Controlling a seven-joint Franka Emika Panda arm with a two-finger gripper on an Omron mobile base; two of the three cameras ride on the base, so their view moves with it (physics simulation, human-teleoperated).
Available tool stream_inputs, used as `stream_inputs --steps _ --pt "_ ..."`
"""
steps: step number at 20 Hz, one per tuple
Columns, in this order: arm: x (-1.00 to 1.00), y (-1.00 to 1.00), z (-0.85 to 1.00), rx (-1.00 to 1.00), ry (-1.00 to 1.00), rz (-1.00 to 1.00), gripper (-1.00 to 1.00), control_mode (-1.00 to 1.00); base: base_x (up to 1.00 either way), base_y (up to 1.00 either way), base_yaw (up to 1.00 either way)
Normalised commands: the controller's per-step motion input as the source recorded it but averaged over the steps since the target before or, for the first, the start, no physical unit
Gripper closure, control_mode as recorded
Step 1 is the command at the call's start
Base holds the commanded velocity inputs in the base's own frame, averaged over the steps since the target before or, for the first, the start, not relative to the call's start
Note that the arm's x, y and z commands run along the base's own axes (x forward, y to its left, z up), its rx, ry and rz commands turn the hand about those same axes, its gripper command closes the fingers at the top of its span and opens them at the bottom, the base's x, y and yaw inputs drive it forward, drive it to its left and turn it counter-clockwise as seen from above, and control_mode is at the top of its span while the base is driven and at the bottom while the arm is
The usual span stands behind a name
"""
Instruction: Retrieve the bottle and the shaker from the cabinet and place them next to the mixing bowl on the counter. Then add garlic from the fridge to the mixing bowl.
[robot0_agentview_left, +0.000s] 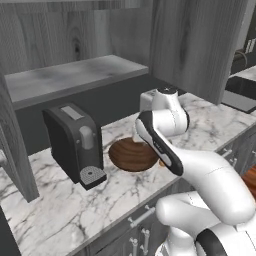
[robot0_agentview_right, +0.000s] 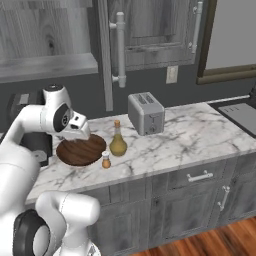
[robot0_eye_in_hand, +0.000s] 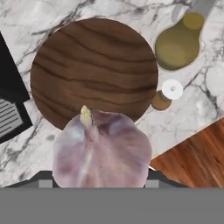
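A round dark wooden mixing bowl sits on the marble counter. Right of it stand the bottle, filled with yellow-green liquid, and the small brown shaker with a white cap. My gripper hovers over the bowl's near rim, shut on a purple-white garlic bulb. The bulb hides most of the fingers in the hand view.
A black coffee machine stands left of the bowl, and a silver toaster sits behind the bottle. Above the counter is the open cabinet shelf, its door swung out. A sink lies far right.
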Motion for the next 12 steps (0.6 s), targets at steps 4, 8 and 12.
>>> stream_inputs --steps 4,8,12 --pt "0.39 0.0 -0.2 0.0 0.0 0.0 1.0 -1.0 0.0 0.0 0.0" --pt "0.3 0.03 -0.01 0.0 0.02 0.0 1.0 -1.0 0.0 0.0 0.0" --pt "0.38 0.18 0.0 0.0 0.03 0.0 1.0 -1.0 0.0 0.0 0.0"
